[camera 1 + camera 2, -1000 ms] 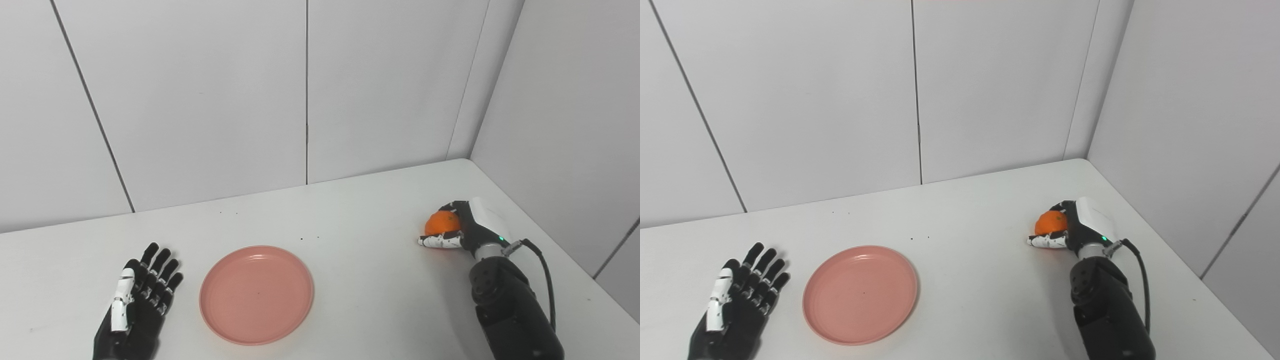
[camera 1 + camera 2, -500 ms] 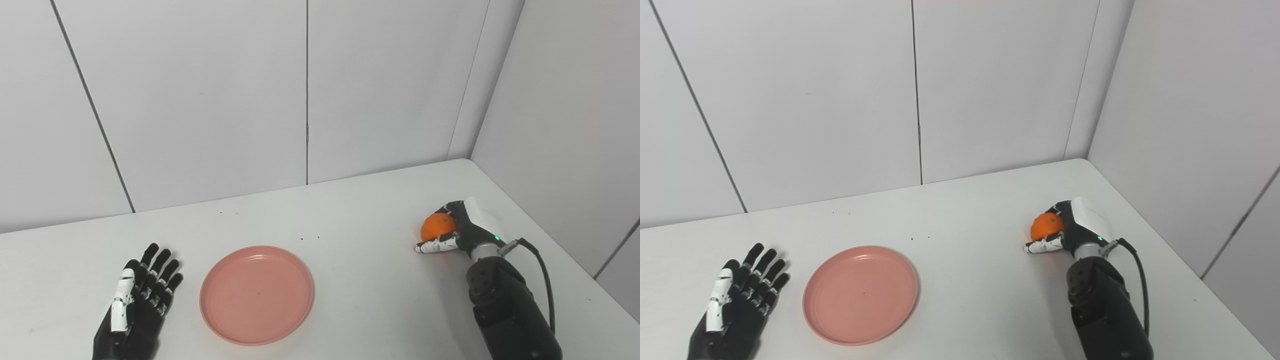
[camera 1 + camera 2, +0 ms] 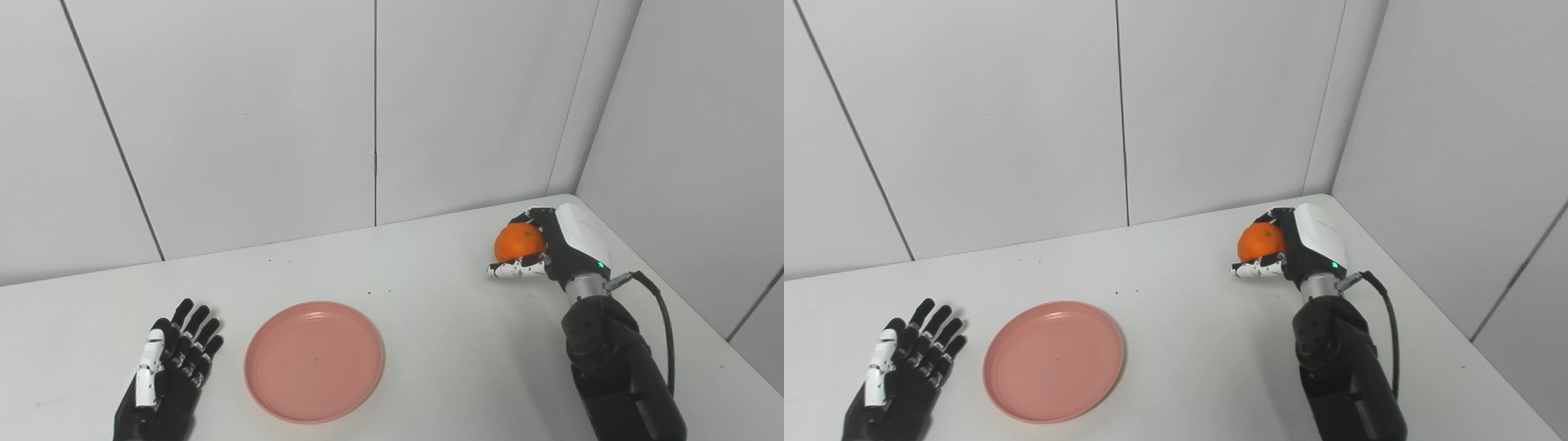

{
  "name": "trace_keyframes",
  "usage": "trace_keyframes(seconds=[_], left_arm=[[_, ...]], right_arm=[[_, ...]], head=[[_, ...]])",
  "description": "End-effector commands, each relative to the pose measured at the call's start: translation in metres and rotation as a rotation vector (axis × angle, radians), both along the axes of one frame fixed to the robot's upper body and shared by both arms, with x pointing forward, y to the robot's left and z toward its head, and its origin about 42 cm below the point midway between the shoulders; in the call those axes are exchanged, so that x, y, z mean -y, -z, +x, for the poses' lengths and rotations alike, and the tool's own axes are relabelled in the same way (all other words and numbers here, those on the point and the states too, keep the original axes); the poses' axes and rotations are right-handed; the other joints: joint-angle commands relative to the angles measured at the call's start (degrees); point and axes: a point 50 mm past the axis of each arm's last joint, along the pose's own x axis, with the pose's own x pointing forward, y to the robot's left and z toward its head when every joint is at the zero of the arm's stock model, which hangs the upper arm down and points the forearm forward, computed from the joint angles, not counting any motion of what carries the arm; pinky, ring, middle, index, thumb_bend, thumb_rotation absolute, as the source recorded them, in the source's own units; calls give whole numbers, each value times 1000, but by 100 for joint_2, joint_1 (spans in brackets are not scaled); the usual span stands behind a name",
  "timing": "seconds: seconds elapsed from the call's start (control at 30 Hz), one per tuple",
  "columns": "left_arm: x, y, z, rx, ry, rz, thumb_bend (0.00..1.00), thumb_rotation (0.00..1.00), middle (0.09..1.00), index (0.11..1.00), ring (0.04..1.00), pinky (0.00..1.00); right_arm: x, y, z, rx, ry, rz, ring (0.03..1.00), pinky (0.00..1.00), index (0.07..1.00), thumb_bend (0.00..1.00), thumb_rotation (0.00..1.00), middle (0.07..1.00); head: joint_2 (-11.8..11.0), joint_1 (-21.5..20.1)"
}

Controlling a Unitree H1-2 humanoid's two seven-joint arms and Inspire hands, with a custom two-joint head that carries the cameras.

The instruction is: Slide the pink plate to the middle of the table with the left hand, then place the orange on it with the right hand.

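- left eye view: the right hand point(image 3: 554, 252), black with a white back shell, has its fingers curled round the round orange fruit point(image 3: 519, 241) and grips it, white thumb point(image 3: 514, 269) under it.
- the orange is held clear of the white table point(image 3: 465, 343), over the far right part, near the corner of the grey panelled walls point(image 3: 569, 122).
- the round pink plastic plate point(image 3: 314, 360) lies flat on the table, left of centre towards the near edge, bare, well apart from the orange.
- the left hand point(image 3: 168, 376) lies flat on the table just beside the plate's left rim, not touching it, fingers spread and holding nothing.
- a black cable point(image 3: 658, 318) loops off the right wrist.
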Motion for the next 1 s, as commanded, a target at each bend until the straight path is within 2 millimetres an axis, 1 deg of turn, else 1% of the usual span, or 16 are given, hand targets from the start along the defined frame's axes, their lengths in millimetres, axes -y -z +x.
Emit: trace_keyframes(seconds=[0.0, 0.17, 0.23, 0.27, 0.3, 0.4, 0.5, 0.53, 0.57, 0.6, 0.63, 0.67, 0.7, 0.87, 0.9, 0.97], left_arm=[[2, 10, -7, -64, -7, 23, 299, 1000, 980, 980, 975, 1000], [7, 11, -10, -58, -10, 32, 311, 1000, 963, 966, 961, 993], [11, 12, -11, -58, -13, 29, 317, 1000, 958, 961, 954, 982], [12, 12, -11, -61, -16, 27, 321, 1000, 955, 957, 949, 975], [14, 13, -12, -60, -17, 28, 323, 1000, 955, 957, 947, 973], [18, 13, -13, -56, -18, 30, 329, 1000, 953, 954, 946, 970], [23, 13, -14, -42, -13, 48, 341, 1000, 951, 955, 948, 971], [24, 13, -15, -38, -13, 55, 349, 1000, 950, 953, 948, 966], [27, 12, -16, -37, -15, 63, 353, 1000, 950, 951, 948, 964], [29, 12, -17, -36, -17, 68, 354, 1000, 950, 950, 948, 964], [32, 10, -18, -35, -19, 73, 356, 1000, 950, 949, 948, 963], [34, 10, -19, -34, -20, 76, 356, 1000, 954, 953, 951, 966], [37, 9, -20, -32, -20, 77, 356, 1000, 955, 954, 952, 967], [51, 6, -23, -29, -22, 88, 358, 1000, 956, 955, 948, 957], [53, 6, -23, -29, -22, 89, 360, 1000, 955, 953, 947, 955], [57, 5, -23, -25, -24, 94, 366, 1000, 950, 950, 942, 949]], right_arm=[[-11, -34, 3, 120, -35, -36, 413, 326, 517, 526, 0, 451], [-42, -47, 4, 156, -100, -51, 414, 335, 522, 526, 0, 449], [-59, -50, 6, 157, -145, -45, 422, 340, 513, 527, 0, 457], [-67, -51, 7, 156, -164, -47, 429, 345, 510, 528, 0, 460], [-73, -51, 9, 155, -182, -48, 427, 343, 509, 528, 0, 460], [-88, -48, 14, 153, -227, -56, 407, 327, 518, 526, 0, 446], [-110, -43, 19, 153, -294, -49, 426, 340, 505, 528, 0, 465], [-115, -41, 20, 151, -310, -48, 434, 350, 497, 529, 0, 474], [-121, -40, 20, 148, -329, -45, 431, 349, 500, 529, 0, 471], [-124, -39, 21, 147, -342, -44, 430, 348, 501, 529, 0, 470], [-130, -39, 21, 145, -362, -40, 429, 348, 502, 529, 0, 469], [-135, -38, 21, 143, -376, -36, 424, 345, 507, 528, 0, 464], [-140, -38, 20, 142, -392, -36, 423, 344, 509, 528, 0, 463], [-161, -34, 15, 140, -458, -53, 394, 307, 526, 525, 0, 442], [-162, -34, 15, 137, -464, -56, 393, 306, 527, 524, 0, 440], [-170, -30, 14, 125, -487, -52, 396, 307, 528, 524, 0, 440]], head=[[27, 109], [39, 238], [77, 428], [77, 428], [100, 538], [125, 645], [179, 903], [179, 903], [239, 1085], [239, 1085], [289, 1233], [289, 1233], [333, 1415], [410, 1927], [410, 1927], [444, 2076]])
